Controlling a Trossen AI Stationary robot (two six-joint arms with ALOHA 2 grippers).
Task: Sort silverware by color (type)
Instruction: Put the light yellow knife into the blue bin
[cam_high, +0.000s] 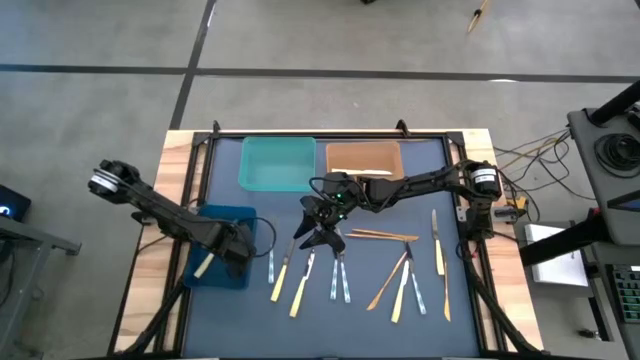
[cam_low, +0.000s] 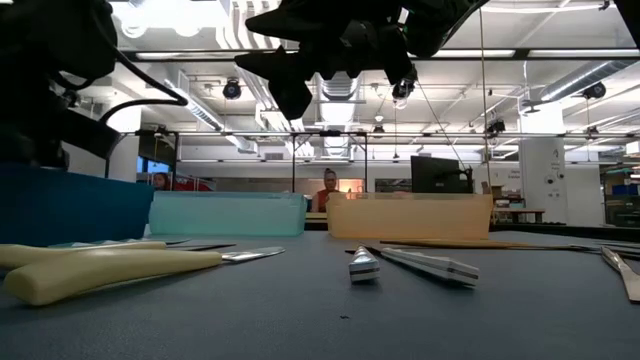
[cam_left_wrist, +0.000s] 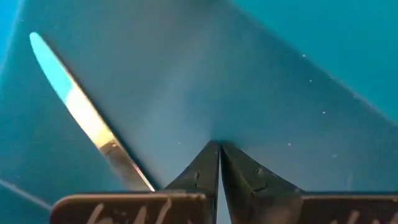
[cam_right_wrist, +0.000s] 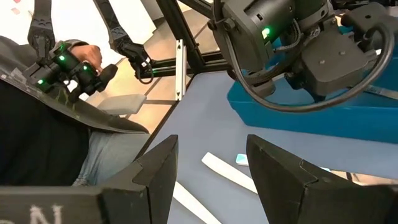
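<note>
R gripper part open high above silverware on mat

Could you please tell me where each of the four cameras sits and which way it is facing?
High view: overhead, straight down on the table; both arms show.
Low view: at table-top height, level across the silverware into the room; arms hang in from above.
Left wrist view: on the left arm, facing into the dark blue bin; shut left hand shows.
Right wrist view: on the right arm, facing the left arm; part-open right hand shows.
Shared: the high and left wrist views both show the dark blue bin.
</note>
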